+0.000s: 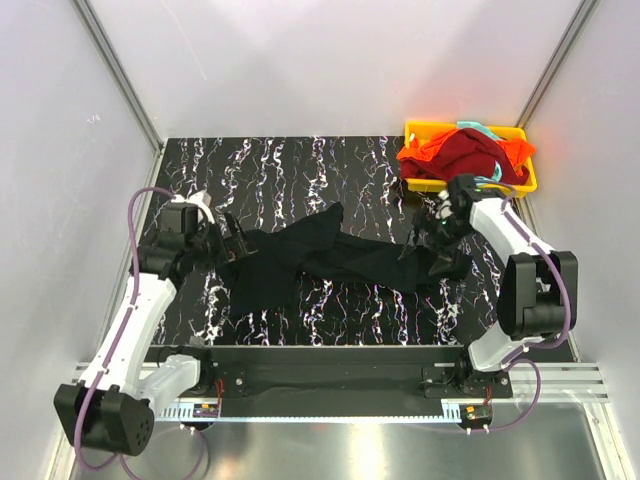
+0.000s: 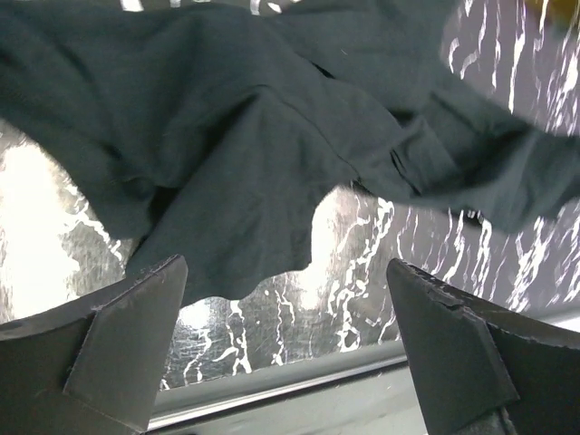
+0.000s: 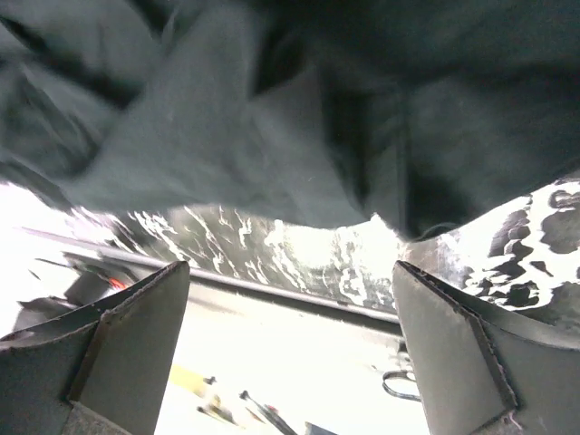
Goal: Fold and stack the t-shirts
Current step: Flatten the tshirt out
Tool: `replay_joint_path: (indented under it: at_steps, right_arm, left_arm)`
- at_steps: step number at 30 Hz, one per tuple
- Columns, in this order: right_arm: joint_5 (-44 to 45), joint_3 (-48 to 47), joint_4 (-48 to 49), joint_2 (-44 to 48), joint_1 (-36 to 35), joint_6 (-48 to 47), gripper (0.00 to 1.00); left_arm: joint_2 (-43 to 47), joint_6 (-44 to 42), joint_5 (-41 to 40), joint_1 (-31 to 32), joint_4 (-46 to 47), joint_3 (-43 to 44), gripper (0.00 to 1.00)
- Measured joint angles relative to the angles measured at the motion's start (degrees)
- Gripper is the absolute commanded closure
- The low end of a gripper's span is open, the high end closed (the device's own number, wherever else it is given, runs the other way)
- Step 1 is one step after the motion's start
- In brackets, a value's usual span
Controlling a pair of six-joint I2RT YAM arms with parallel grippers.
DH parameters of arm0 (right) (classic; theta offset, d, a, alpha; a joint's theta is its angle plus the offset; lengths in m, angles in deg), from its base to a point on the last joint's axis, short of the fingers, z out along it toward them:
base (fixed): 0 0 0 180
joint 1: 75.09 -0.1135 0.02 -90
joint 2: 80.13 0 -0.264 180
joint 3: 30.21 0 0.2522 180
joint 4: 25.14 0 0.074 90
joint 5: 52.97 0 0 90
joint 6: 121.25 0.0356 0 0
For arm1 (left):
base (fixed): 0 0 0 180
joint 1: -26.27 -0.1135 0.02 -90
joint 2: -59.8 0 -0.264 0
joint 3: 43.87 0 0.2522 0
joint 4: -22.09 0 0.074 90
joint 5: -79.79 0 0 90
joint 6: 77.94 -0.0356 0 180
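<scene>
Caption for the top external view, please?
Open left pincer and right pincer flank a crumpled black fabric t-shirt; dark red tee and bright orange tee fill yellow plastic tray.

black tee (image 1: pixel 320 255): soft matt cloth, creased | table top (image 1: pixel 300 160): glossy black, white marble veining, glare | tray (image 1: pixel 425 126) at 1 o'clock: smooth yellow plastic | red tee (image 1: pixel 470 150), orange tee (image 1: pixel 416 158): matt cloth | left fingers (image 2: pixel 136 308), right fingers (image 3: pixel 136 317): matt dark, rough-edged | front ledge (image 1: pixel 350 450) at 6 o'clock: brushed metal
</scene>
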Motion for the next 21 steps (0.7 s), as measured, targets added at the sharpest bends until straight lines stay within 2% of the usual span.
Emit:
replay_joint_path:
  at_steps: [2,3,4,5,6,7,8,10,11,12,15,21]
  right_arm:
    - [0.4,0.8,-0.4,0.0,-3.3,0.0,0.02]
    - [0.8,0.7,-0.2,0.0,-5.5,0.0,0.07]
    - [0.6,0.3,0.3,0.1,-8.7,0.0,0.19]
    - [-0.2,0.0,1.7,0.1,-12.3,0.2,0.23]
    - [-1.2,-0.2,3.6,0.1,-15.7,1.2,0.32]
    - [-2.5,-0.2,6.1,0.1,-19.0,2.2,0.49]
    - [-3.8,-0.2,8.9,-0.1,-22.1,3.3,0.52]
    - [-4.6,-1.0,14.2,-1.0,-28.2,6.3,0.52]
    - [-4.7,-1.5,16.4,-1.7,-30.5,7.1,0.49]
    - [-4.6,-2.3,18.7,-2.7,-33.5,8.3,0.42]
    - [-4.7,-4.0,27.0,-6.9,-40.6,12.1,0.34]
    - [-4.9,-5.5,35.0,-17.7,-44.7,18.1,0.32]
  left_arm:
    - [1.3,1.6,-0.1,-1.1,0.0,-1.0,0.01]
    - [1.8,2.6,0.0,-1.1,-0.1,-1.1,0.01]
    - [2.3,3.2,0.0,-1.1,0.0,-1.2,0.01]
    - [2.7,3.8,0.2,-1.1,0.1,-1.2,0.01]
    - [3.2,4.1,0.3,-1.1,0.3,-1.2,0.01]
    - [3.5,4.2,0.5,-1.1,0.4,-1.3,0.05]
    - [3.8,4.4,0.7,-1.1,0.5,-1.3,0.15]
    - [4.3,4.7,1.8,-1.1,0.9,-1.3,0.26]
    - [4.5,4.6,2.3,-1.2,1.3,-1.3,0.26]
    - [4.9,4.6,3.0,-1.2,1.7,-1.3,0.26]
    - [6.7,5.2,4.3,-1.2,2.4,-1.6,0.21]
    - [19.7,10.5,6.1,-1.2,3.6,-9.0,0.26]
